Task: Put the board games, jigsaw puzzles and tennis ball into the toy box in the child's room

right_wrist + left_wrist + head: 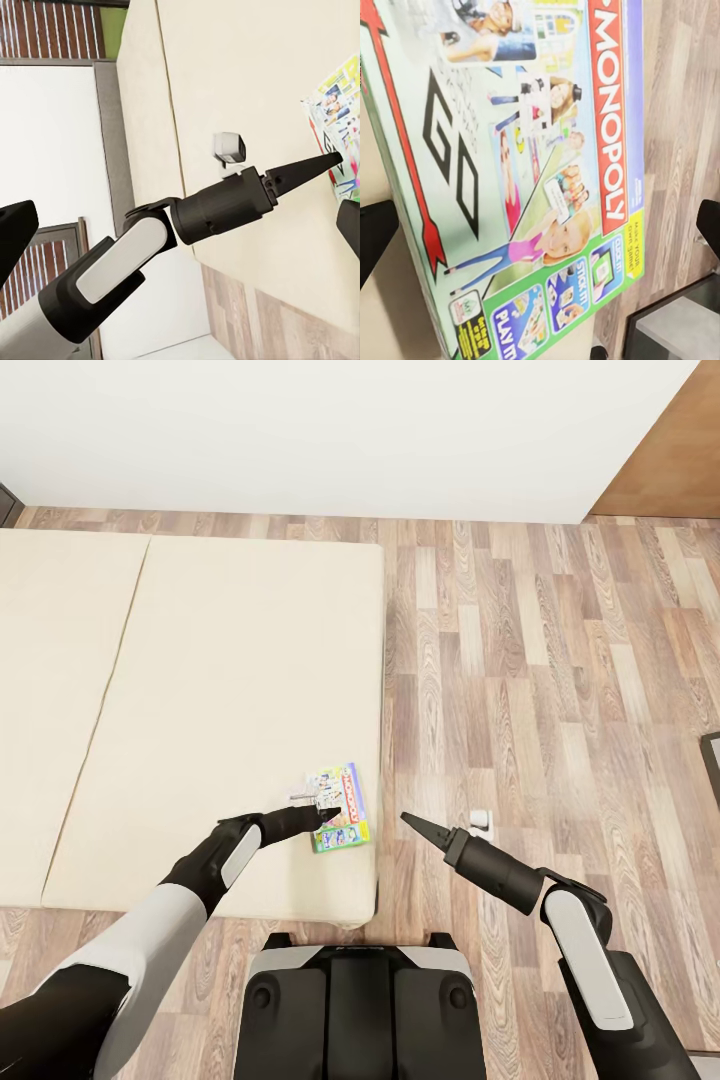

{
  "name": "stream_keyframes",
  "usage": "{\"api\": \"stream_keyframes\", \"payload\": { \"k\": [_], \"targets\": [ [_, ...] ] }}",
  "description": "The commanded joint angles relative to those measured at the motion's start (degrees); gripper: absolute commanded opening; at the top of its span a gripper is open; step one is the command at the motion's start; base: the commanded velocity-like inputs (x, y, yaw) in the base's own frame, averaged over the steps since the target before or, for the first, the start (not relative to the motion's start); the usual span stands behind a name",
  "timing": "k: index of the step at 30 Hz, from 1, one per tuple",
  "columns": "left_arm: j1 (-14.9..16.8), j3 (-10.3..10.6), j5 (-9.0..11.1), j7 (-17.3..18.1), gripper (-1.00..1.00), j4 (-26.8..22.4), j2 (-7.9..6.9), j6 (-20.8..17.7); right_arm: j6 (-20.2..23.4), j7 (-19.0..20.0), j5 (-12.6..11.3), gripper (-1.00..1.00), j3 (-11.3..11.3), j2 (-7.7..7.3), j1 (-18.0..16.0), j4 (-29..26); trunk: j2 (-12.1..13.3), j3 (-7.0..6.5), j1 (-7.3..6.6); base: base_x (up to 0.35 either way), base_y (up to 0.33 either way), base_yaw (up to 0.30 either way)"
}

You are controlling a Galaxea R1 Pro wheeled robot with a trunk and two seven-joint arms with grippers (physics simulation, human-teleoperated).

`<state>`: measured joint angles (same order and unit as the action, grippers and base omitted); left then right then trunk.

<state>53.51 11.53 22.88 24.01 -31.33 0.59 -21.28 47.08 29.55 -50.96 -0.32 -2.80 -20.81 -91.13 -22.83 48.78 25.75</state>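
A Monopoly board game (339, 806) lies flat on the cream bed (200, 700), close to its front right corner. In the left wrist view the colourful box lid (525, 172) is very near. My left gripper (322, 816) hovers just over the box's near edge, open, with one dark fingertip (375, 236) on each side of the box. A corner of the game (334, 127) shows in the right wrist view, with my left arm (225, 206) pointing at it. My right gripper (408, 820) is open and empty above the floor, right of the bed.
Wooden floor (560, 680) stretches to the right of the bed. A dark item (712, 760) pokes in at the right edge. A white wall (340, 430) runs behind the bed.
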Motion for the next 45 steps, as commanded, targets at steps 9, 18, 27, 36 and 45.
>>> {"api": "stream_keyframes", "payload": {
  "k": [9, 18, 27, 36, 45],
  "targets": [
    [0.02, 0.15, 0.58, -0.02, 1.0, -0.04, 0.0, -0.43, 0.29, 0.07, -0.1, 1.0, -0.03, -0.01, -0.02, -0.01, -0.09, 0.06, 0.03, 0.0, 0.0, 0.0],
    [0.02, 0.14, 0.65, 0.03, 1.0, -0.04, 0.02, -0.43, 0.29, 0.07, -0.1, 1.0, -0.03, -0.01, -0.02, -0.01, -0.09, 0.06, 0.03, 0.0, 0.0, 0.0],
    [0.02, 0.16, 0.45, 2.92, 1.0, -0.04, 0.1, -0.44, 0.27, 0.07, -0.1, 1.0, -0.03, -0.01, -0.02, -0.01, -0.09, 0.06, 0.03, 0.0, 0.0, 0.0],
    [0.02, 0.14, 0.45, 3.11, 1.0, 0.02, 0.7, -0.52, 0.21, 0.02, -0.1, 1.0, -0.03, -0.01, -0.02, -0.01, -0.09, 0.06, 0.03, 0.0, 0.0, 0.0],
    [0.02, 0.05, 0.63, 0.77, 1.0, 0.07, 0.89, -0.79, 0.21, -0.01, -0.1, 1.0, -0.03, -0.01, -0.02, -0.01, -0.09, 0.06, 0.03, 0.0, 0.0, 0.0]
  ]
}}
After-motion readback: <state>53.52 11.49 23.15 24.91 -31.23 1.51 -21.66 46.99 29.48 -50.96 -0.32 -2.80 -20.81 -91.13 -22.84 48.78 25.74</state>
